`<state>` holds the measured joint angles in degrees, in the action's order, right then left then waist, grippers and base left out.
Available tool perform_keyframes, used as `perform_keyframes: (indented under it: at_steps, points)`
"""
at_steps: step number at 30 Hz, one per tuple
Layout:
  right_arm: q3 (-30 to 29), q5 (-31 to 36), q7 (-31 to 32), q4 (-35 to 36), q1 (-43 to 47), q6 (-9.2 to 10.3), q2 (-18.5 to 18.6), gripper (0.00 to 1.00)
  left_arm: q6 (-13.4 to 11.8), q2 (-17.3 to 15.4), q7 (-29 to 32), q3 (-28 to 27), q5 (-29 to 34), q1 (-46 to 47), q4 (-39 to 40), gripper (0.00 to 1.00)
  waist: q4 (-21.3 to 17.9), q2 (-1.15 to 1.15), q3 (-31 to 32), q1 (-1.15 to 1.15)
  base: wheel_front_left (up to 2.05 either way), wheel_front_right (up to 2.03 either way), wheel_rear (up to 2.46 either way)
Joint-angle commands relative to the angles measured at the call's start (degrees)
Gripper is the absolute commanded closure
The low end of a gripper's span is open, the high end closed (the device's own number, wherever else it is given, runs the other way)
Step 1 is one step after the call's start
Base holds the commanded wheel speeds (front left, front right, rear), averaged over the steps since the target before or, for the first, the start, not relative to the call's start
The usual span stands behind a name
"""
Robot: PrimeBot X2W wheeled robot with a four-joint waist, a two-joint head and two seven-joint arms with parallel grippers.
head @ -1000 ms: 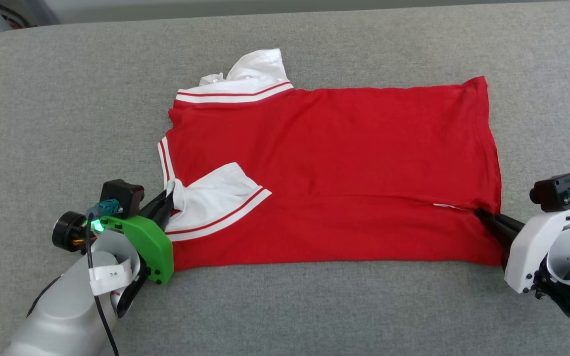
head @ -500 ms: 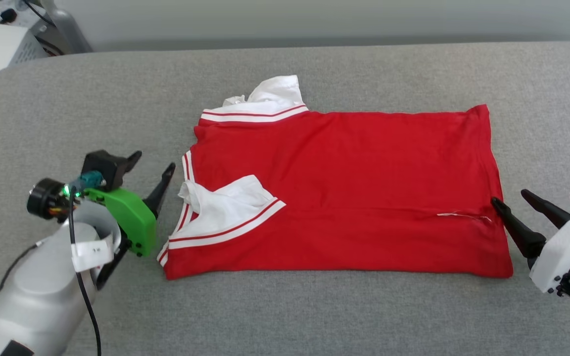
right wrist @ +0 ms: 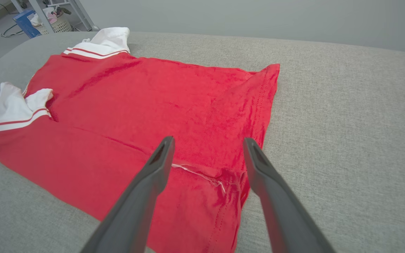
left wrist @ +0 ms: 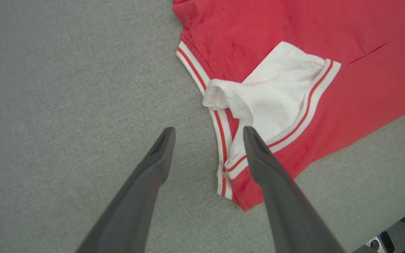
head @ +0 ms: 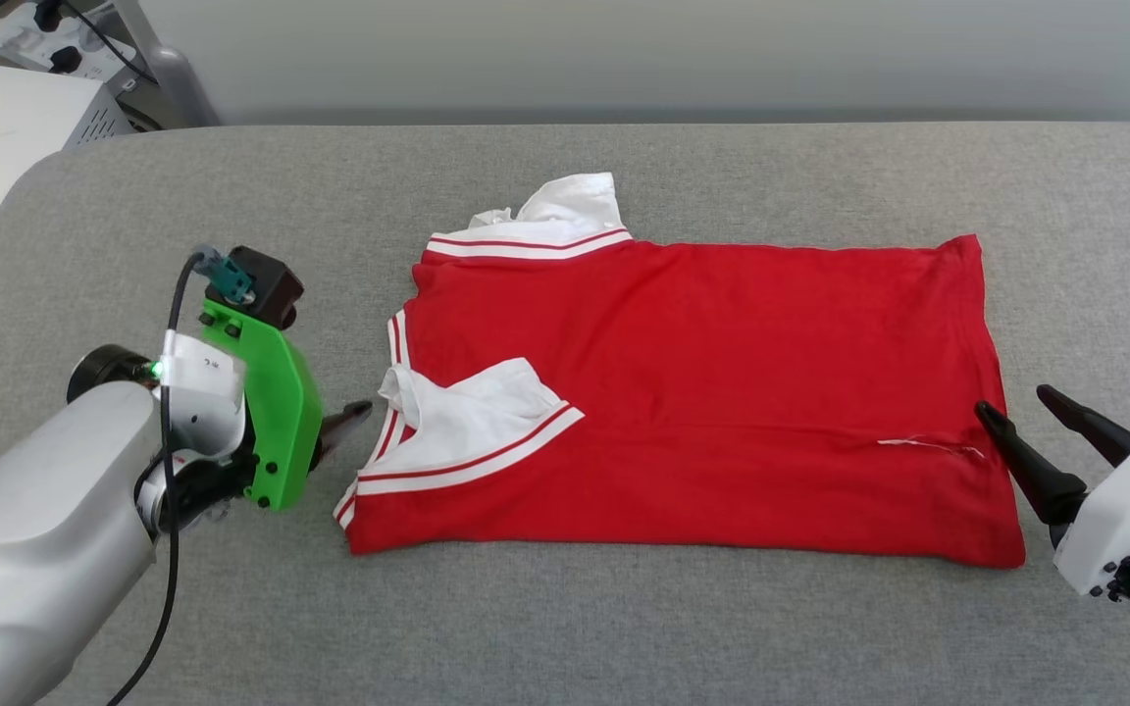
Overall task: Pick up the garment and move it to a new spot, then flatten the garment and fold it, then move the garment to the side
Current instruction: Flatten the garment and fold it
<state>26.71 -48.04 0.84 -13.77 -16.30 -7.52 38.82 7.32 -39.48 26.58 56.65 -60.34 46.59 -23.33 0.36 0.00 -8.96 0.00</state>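
While fold step is judged underway, left gripper (left wrist: 208, 130) is seen empty, fingers spread, poised at neck-end edge beside folded-over white sleeve (head: 472, 407). Red jersey T-shirt (head: 722, 392) is laid flat mid grey padded surface (head: 624, 628), near long edge apparently doubled over already. Right gripper (head: 1013, 400) is held empty, fingers parted, at hem end. Next move, as judged: near corner at neck end, by folded-over sleeve, to be pinched first by left gripper alone.

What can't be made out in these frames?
Garment underside: hidden by its own top layer, all views.
Left gripper fingers, head view: mostly behind the green mount.
Right gripper wrist, head view: cut by right edge.
Far sleeve: bunched, shape unclear.
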Motion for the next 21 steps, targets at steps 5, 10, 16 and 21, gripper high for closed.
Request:
perform_keyframes:
  at_steps: [5, 10, 16, 21]
  points:
    - [-1.58, 0.88, 1.61, 1.40, 1.12, 0.03, -0.98, 0.00, 0.16, -1.26, 7.13, 2.82, -4.01, 0.31, 0.98, 0.00, -0.84, 0.00, -0.73, 0.00, 0.00, 0.00, 0.00]
    - [-2.24, 1.28, 2.94, 2.00, 1.05, 0.03, -1.84, 0.00, 0.16, -0.94, 11.16, 4.87, -6.58, -0.54, -0.56, 0.00, -1.74, 0.00, -1.64, 0.00, 0.00, 0.00, 0.00]
    - [-1.92, 1.58, 3.93, 2.17, -0.13, 0.03, -3.00, 0.00, 0.16, 0.48, 10.99, 6.97, -7.26, -2.02, -4.89, 0.00, -3.28, 0.00, -3.04, 0.00, 0.00, 0.00, 0.00]
    - [-1.40, 1.63, 4.19, 2.10, -0.99, 0.03, -3.47, 0.00, 0.16, 2.13, 10.99, 8.65, -8.64, -3.81, -8.38, 0.00, -4.13, 0.00, -4.03, 0.00, 0.00, 0.00, 0.00]
